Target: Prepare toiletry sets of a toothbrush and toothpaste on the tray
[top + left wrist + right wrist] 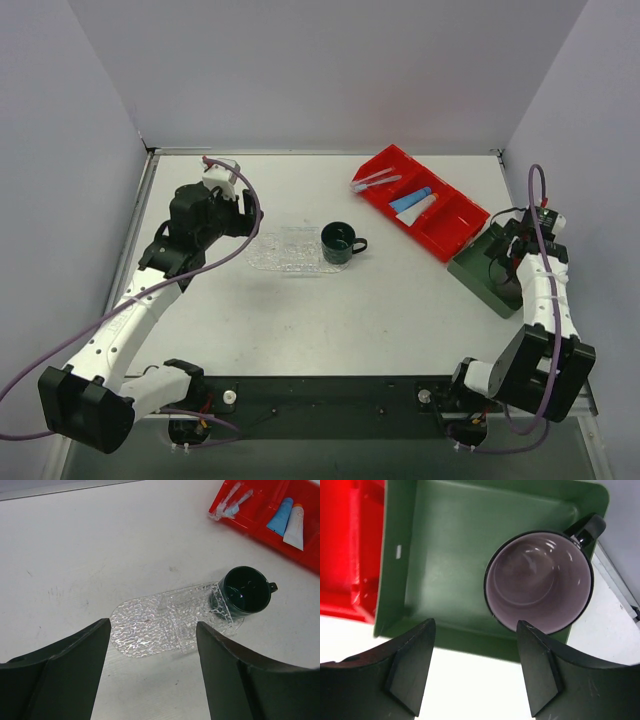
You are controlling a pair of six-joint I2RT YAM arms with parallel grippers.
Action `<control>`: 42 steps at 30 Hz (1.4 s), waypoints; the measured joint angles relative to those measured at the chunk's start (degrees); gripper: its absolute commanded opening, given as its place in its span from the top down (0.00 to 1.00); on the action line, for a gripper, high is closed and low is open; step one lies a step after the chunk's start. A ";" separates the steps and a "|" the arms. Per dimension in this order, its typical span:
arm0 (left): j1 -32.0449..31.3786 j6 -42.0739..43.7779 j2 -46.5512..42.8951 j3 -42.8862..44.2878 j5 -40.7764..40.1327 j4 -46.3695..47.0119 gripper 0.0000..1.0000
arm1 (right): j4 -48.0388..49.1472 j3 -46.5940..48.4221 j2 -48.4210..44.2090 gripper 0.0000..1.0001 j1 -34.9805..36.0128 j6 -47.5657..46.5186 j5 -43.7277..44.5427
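1. White table [300, 330], plain grey walls around it. The clear tray [285, 252] lies mid-table with its long axis running left to right in the overhead view. It has none of the kit on it, but a dark green mug [340, 243] sits on its right end.
2. All the toiletry bits are in the red bin [455, 225] at the far right. The wrapped toothbrushes [375, 180] are in its far end compartment. The blue tube [410, 200] and white tube [426, 208] lie side by side in the next one, long axes running across the bin.
3. Left gripper [152, 672]: jaws spread, nothing in them. It hovers at the tray's left end, looking along it toward the mug, and it's well apart from the bin.
4. Right gripper [476, 672]: jaws also apart and empty. It hangs over the green tray [480, 275], just beside the bin.
5. My guess is the right arm is the nearer one for the pick, since the bin lies to its left and a bit farther back.
6. Only the right wrist view shows the mauve-lined cup [537, 582] standing in the green tray, because the arm hides it from above. The left wrist and overhead views both make it clear that the mug overlaps the tray.
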 measured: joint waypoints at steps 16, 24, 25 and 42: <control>-0.66 -0.11 0.85 0.00 0.39 0.44 0.21 | 8.90 0.02 16.76 0.52 -2.67 -1.38 3.56; -0.66 -0.13 1.84 0.00 0.50 0.44 0.21 | 11.30 0.02 17.75 0.75 -2.67 -2.03 3.32; -0.66 -0.13 1.90 0.00 0.55 0.44 0.21 | 11.41 0.02 18.01 0.80 -2.67 -2.10 3.21; -0.68 -0.11 1.97 -0.13 1.95 1.09 0.21 | 10.38 0.02 10.43 1.00 -1.40 -3.37 -0.04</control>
